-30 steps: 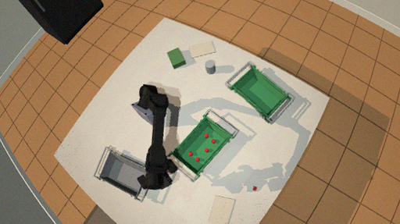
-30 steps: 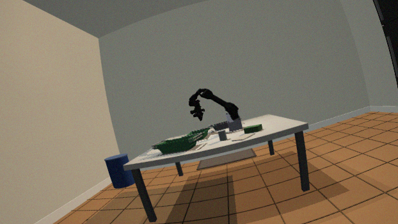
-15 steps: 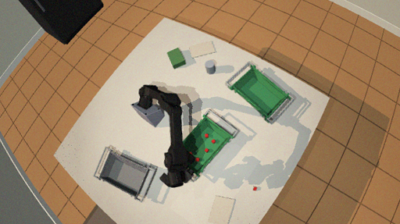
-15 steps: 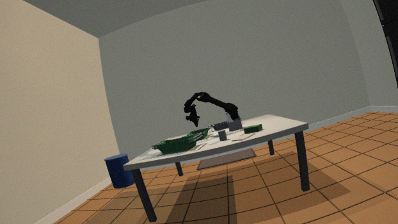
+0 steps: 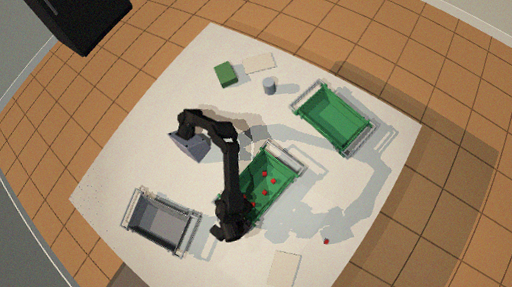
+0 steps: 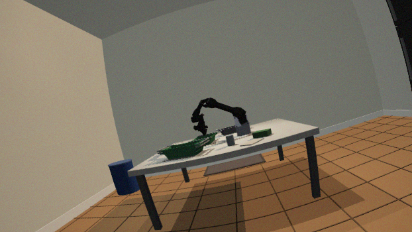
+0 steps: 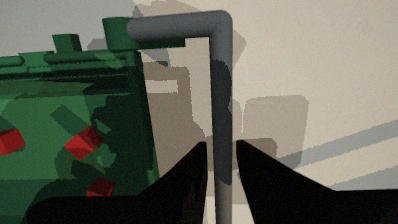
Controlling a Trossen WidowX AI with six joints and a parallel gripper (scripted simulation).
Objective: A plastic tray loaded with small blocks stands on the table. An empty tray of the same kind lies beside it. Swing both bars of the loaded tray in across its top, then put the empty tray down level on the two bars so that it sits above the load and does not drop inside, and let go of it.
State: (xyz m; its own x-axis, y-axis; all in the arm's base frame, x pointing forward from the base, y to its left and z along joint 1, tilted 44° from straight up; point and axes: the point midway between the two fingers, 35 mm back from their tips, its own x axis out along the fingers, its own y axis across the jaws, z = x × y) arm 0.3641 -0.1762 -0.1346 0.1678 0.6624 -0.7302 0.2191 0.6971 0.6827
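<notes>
A black six-joint arm [image 5: 231, 167] [image 6: 223, 107] rises from its base, arches over at the elbow [image 5: 227, 131] [image 6: 208, 102] and bends down at the wrist [image 5: 231, 207] [image 6: 197, 117]; at its end the parallel-jaw gripper [image 6: 204, 133] [image 7: 221, 148] points downward, its two dark, tapering fingers standing slightly apart with a narrow gap between their tips, the pair side by side and gripping nothing
</notes>
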